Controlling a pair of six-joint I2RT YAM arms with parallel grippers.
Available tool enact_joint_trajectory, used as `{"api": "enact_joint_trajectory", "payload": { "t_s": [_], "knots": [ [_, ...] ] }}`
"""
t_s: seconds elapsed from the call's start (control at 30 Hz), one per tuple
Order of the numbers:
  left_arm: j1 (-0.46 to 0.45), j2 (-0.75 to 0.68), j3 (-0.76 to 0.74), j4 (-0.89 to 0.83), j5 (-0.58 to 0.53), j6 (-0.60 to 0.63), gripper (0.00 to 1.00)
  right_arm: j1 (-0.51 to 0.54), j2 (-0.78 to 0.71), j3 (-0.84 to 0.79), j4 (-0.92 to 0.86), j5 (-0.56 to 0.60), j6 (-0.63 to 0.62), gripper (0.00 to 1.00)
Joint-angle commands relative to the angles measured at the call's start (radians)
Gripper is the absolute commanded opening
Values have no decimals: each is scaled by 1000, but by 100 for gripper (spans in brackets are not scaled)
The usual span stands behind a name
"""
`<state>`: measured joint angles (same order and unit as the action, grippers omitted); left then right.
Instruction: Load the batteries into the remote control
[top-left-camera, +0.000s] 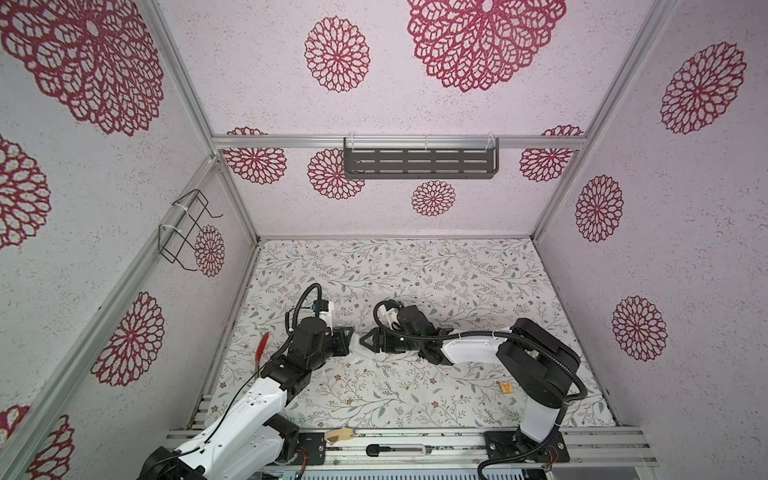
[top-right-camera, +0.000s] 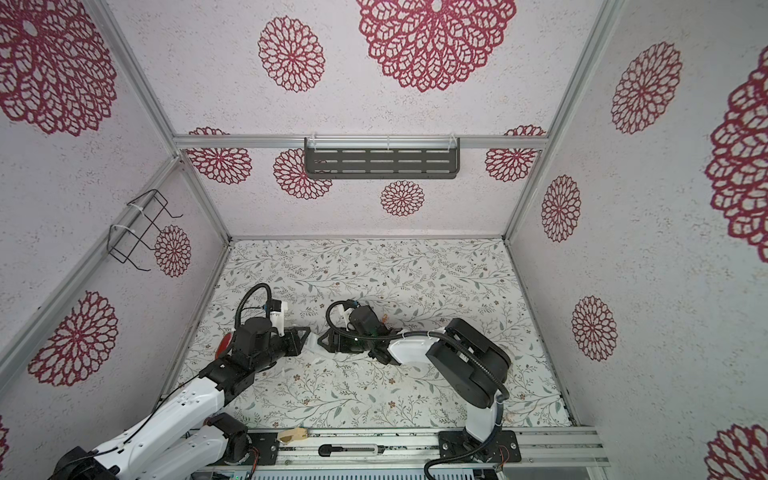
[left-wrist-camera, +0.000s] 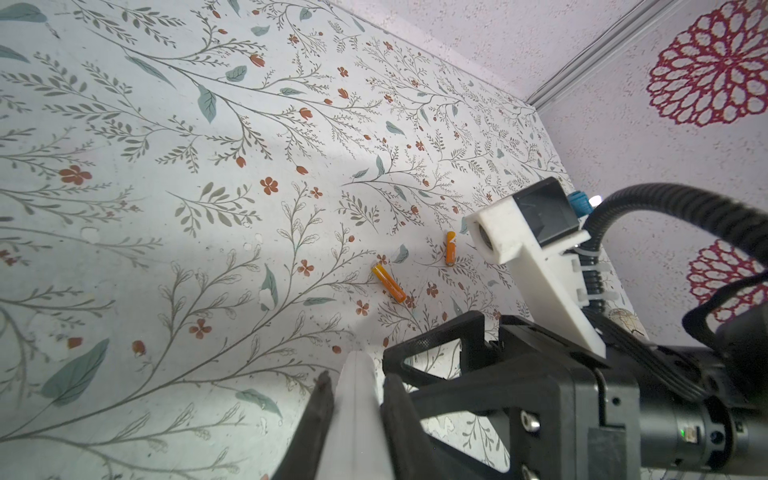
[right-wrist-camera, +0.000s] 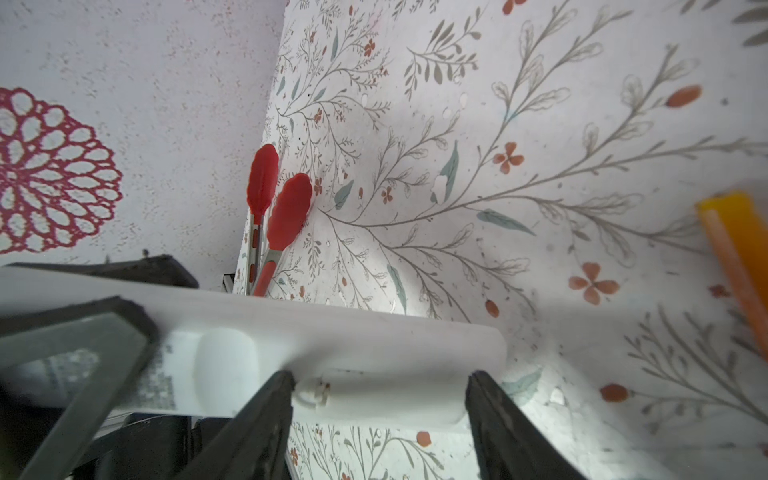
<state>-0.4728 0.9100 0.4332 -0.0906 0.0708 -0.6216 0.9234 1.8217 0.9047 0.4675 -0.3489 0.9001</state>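
1. Tag (top-left-camera: 506, 387): flat orange-yellow square, nearest on the table (top-left-camera: 415, 270), well apart from the work.
2. Remote control (left-wrist-camera: 357, 419): slim smooth white plastic bar at mid-table. The left gripper (left-wrist-camera: 358, 384) has its black jaws pinched tight on one end, probably to steady the bar for the other arm.
3. Right gripper (right-wrist-camera: 380, 386): jaws spread wide, tips at the remote's plain back near its rounded end. Contact is unclear. It is likely placed to work the battery cover.
4. Tongs (right-wrist-camera: 282, 208): red rubbery paddles, metal shanks, lying at the left wall.
5. Batteries (left-wrist-camera: 388, 284): two slim glossy orange cylinders, loose on the matte floral surface just beyond the right gripper, slightly apart, not yet loaded.
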Motion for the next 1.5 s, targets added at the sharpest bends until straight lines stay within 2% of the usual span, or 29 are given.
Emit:
{"api": "enact_joint_trajectory", "payload": {
  "t_s": [0.0,0.23,0.43,0.6,0.67,0.8,0.9,1.3,1.47],
  "knots": [
    [-15,20,-4,-57,43,31,0,33,65,-6,-20,-7,14,66],
    [-15,7,-7,-67,31,31,0,44,79,-9,-24,-8,13,62],
    [-16,17,-7,-54,39,31,0,50,88,-7,-16,-7,18,62],
    [-16,38,-2,-49,62,31,0,50,91,43,-68,9,19,70],
    [-16,39,1,-49,71,31,0,52,94,84,-154,42,15,73],
    [-15,37,1,-49,78,30,0,79,118,192,-446,183,-29,77],
    [-16,36,2,-47,80,32,0,89,137,204,-493,206,-43,75],
    [-20,40,10,-50,73,45,0,100,174,379,-886,432,-241,74],
    [-23,41,15,-53,67,47,0,98,167,385,-913,440,-269,73]
  ]
}}
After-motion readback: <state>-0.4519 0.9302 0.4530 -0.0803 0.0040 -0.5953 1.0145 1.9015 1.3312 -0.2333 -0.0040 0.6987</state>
